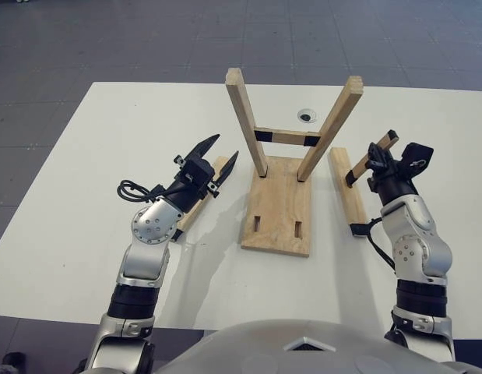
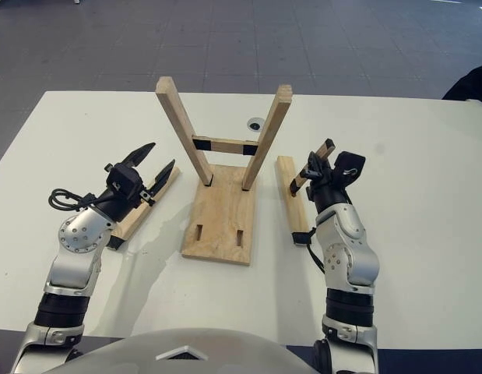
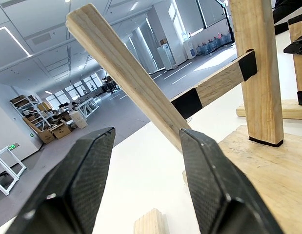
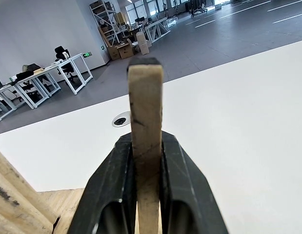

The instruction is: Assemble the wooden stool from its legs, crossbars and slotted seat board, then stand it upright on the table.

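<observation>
Closest in at the left, the left tool (image 1: 227, 146) gapes wide, its two black fingers (image 3: 82, 185) holding nothing. It hangs over the far end of a loose pale wooden leg (image 2: 134, 220). That leg lies flat on the white tabletop (image 1: 108, 140), pointing toward one o'clock, at nine o'clock from the flat slotted wooden seat board (image 1: 278, 206).

The seat board lies flat at the middle of the tabletop, and its two near slots (image 1: 256, 224) show as dark openings. From its far end rise two standing legs. The left standing leg (image 1: 247, 121) tilts toward eleven o'clock and the right standing leg (image 1: 331, 128) toward one o'clock, so they splay in a V. A short wooden crossbar with black ends (image 1: 286, 137) joins them partway up. At twelve o'clock beyond them, a round grommet hole (image 1: 306, 116) sits in the tabletop.

At three o'clock from the seat board, just beside its edge, a second loose wooden leg (image 1: 350, 195) lies flat, running nearly toward twelve. Above it the right tool (image 4: 146, 139) is clamped tight on a second black-tipped wooden crossbar (image 4: 146, 97), which slants toward one o'clock. Whether the crossbar's lower black end touches the leg beneath it, I cannot tell.
</observation>
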Robot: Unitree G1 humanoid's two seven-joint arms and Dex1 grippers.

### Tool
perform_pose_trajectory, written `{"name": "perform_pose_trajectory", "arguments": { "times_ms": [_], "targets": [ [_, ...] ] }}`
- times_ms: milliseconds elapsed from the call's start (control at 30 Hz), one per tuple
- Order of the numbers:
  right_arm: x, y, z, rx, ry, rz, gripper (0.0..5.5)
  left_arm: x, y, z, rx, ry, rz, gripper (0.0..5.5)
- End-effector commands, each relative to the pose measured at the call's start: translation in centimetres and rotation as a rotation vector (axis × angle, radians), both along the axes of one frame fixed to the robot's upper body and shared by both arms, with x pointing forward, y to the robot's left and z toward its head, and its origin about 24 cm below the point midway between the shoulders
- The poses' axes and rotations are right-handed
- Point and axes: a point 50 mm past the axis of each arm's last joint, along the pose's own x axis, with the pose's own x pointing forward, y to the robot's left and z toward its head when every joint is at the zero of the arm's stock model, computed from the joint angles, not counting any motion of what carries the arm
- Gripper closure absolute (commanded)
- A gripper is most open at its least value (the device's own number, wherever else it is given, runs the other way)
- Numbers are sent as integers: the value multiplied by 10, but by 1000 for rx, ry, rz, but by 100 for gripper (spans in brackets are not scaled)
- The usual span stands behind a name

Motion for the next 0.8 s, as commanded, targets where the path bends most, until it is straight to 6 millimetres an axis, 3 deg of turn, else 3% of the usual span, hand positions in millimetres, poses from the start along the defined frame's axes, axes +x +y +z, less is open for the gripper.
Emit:
{"name": "perform_pose_trajectory", "arguments": {
  "times_ms": [33, 200, 333, 467, 633, 800],
  "targets": [
    [-13, 4, -30, -13, 127, 2, 510, 0, 1, 1, 10, -3, 5, 307],
    [-44, 8, -38, -150, 232, -38, 510, 1, 2, 1, 10, -7, 14, 307],
    [-67, 7, -71, -335, 297, -39, 510, 2, 1, 3, 7, -13, 21, 307],
    [-84, 2, -80, -312, 260, -70, 510, 5, 2, 3, 9, -16, 21, 307],
    [-83, -1, -61, -327, 230, -47, 510, 5, 0, 3, 4, -16, 23, 307],
    [-69, -12, -40, -345, 242, -52, 510, 6, 1, 4, 3, -22, 30, 307]
  ]
}}
